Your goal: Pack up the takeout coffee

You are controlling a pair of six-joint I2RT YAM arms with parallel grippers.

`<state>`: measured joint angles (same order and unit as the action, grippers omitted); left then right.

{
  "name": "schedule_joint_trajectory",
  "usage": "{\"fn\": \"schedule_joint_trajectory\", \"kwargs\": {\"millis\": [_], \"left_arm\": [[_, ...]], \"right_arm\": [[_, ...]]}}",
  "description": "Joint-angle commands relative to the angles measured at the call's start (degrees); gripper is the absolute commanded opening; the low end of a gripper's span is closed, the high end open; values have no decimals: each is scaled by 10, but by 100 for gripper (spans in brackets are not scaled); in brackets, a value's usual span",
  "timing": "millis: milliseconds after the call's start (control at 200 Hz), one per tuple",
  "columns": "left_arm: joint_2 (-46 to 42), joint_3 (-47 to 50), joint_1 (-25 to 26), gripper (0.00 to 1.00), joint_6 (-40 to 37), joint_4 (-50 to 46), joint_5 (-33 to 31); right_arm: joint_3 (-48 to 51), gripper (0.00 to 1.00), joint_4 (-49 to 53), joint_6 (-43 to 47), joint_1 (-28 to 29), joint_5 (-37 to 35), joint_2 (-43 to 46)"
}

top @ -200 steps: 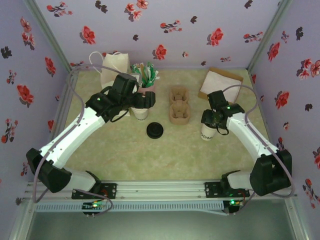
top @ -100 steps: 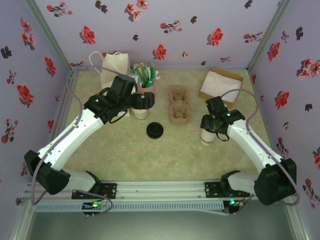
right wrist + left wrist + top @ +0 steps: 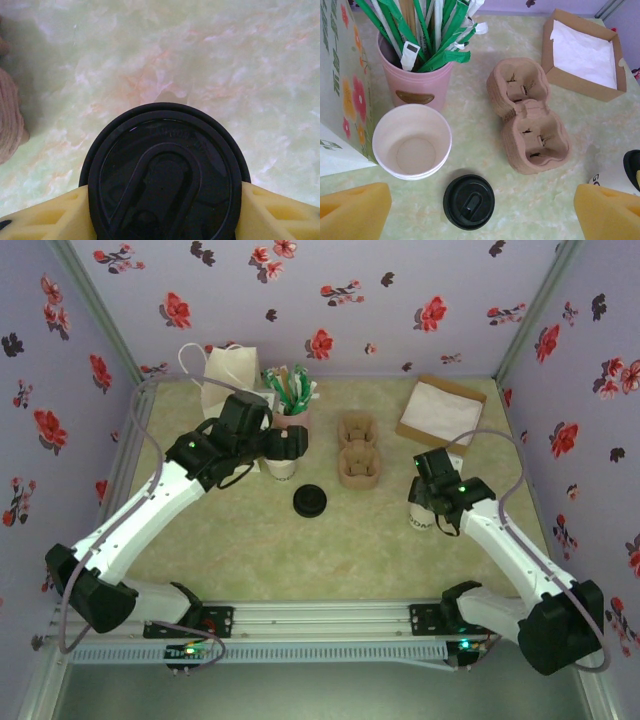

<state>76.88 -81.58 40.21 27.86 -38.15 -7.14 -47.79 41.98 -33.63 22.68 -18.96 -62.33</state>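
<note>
Coffee cup (image 3: 420, 518): small cream-white paper cup w/ dark lettering on the side and a black plastic lid that has a raised oval tab on top. Upright on the R half of the worktop (image 3: 340, 550), between the carrier (image 3: 357, 451) and the R edge, a bit closer to the near edge than the carrier. Apart from the carrier, not in a pocket. Can't tell if its base touches the worktop.

Right gripper (image 3: 162, 220): yellow fingers (image 3: 45, 215) on both sides of the lid, pads against its rim, so it is pinching the coffee cup at the top.

Left gripper (image 3: 480, 212): spread wide, nothing between the fingers, over the far-left part of the worktop above the loose lid (image 3: 469, 201) and the open cup (image 3: 412, 148).

Open cup: cream, empty, just beside the pink cup (image 3: 415, 75) full of green/white sachets. Paper bag (image 3: 225, 375) w/ flower print at the far-left corner. Carrier: brown pulp, 2 pockets, both empty, mid worktop toward the far edge. Napkin box (image 3: 440, 408): cardboard tray w/ white napkins, far-right corner.
</note>
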Motion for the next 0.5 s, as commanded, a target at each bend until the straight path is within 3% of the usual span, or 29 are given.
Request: {"fn": "schedule_joint_trajectory", "kwargs": {"millis": [0,320,495], "left_arm": [[-15,6,-2,95,-8,13,-13],[-15,10,-2,95,-11,20,-15],[-15,12,-2,95,-13,20,-19]], "right_arm": [[-4,64,-23,-2,3,-61,-3],[-24,64,-86,9,-4,-115,-42],[-35,64,-130,13,-38,-99,-80]]}}
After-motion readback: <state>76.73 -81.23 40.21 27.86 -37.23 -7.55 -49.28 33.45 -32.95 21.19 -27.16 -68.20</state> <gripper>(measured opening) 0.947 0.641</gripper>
